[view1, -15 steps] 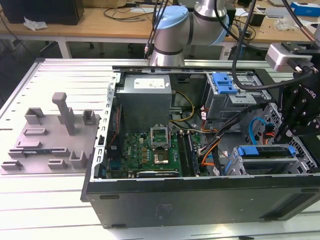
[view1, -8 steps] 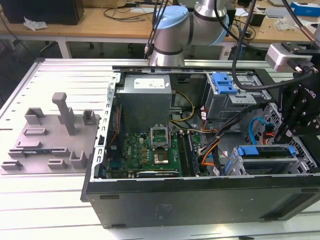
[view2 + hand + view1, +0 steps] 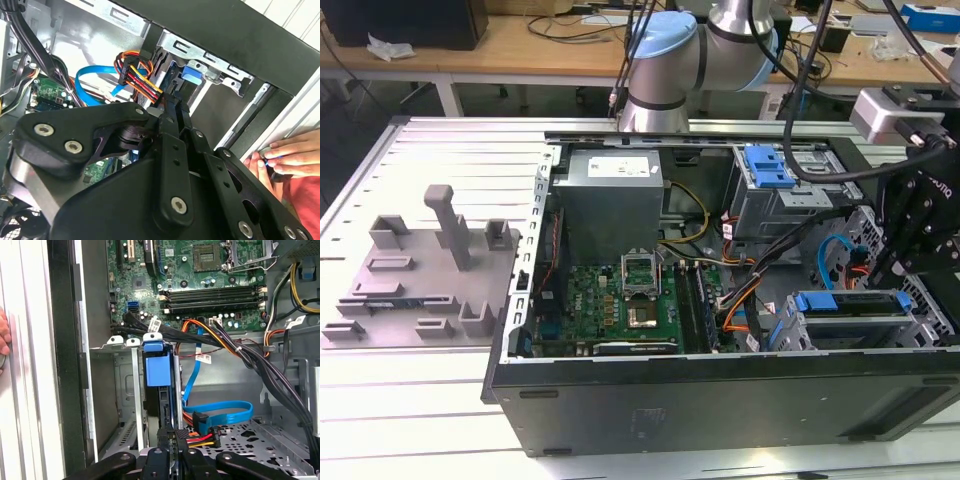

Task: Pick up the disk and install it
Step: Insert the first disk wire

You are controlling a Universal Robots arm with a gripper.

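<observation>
Blue-railed, the disk (image 3: pixel 158 367) stands edgewise in the drive cage (image 3: pixel 122 385) at the case's (image 3: pixel 720 400) front corner, on the exterior view's right. The gripper (image 3: pixel 172 434) sits at its end; gripping or just pushing, I cannot tell. Pressing straight along the slot, clear of the cables (image 3: pixel 210 437), should seat it best.

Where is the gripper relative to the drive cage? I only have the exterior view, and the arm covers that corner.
Observer: In the first wrist view the gripper is lined up with the disk, which stands edge-on in a slot of the drive cage.
Operator: Any cables near it?
Observer: Yes. A multicoloured power connector lies right beside the gripper, and a flat blue cable loops just past it.
Operator: Is anyone close to the case?
Observer: In the second wrist view a person's hand is just outside the case wall.
</observation>
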